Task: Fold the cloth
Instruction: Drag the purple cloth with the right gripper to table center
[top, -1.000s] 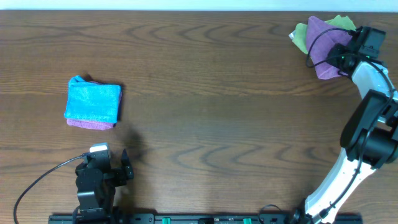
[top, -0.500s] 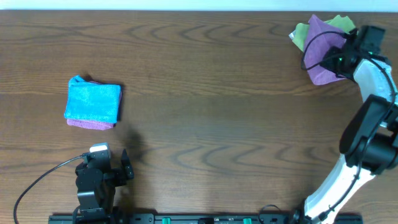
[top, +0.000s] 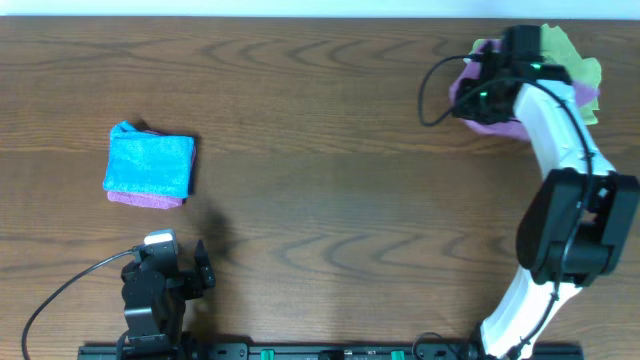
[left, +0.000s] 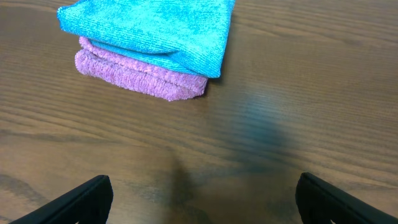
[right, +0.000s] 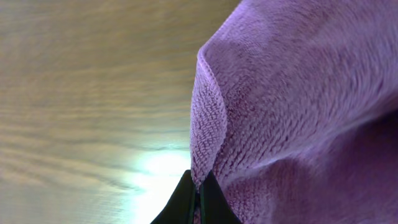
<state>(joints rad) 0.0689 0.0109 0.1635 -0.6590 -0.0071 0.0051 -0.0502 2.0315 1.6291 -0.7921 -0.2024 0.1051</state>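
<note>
A purple cloth (top: 480, 110) hangs crumpled from my right gripper (top: 492, 88) at the far right of the table. In the right wrist view the fingers (right: 198, 194) are shut on the edge of the purple cloth (right: 298, 99). A green cloth (top: 570, 50) lies behind it at the back right corner. My left gripper (left: 199, 202) is open and empty near the front left, above bare wood.
A folded blue cloth (top: 150, 163) lies on a folded pink cloth (top: 145, 199) at the left; both show in the left wrist view, blue (left: 149, 25) over pink (left: 143, 79). The wooden table (top: 320, 200) spans the view.
My right gripper has moved left along the back edge, dragging the purple cloth off the green one. The left arm has not moved.
</note>
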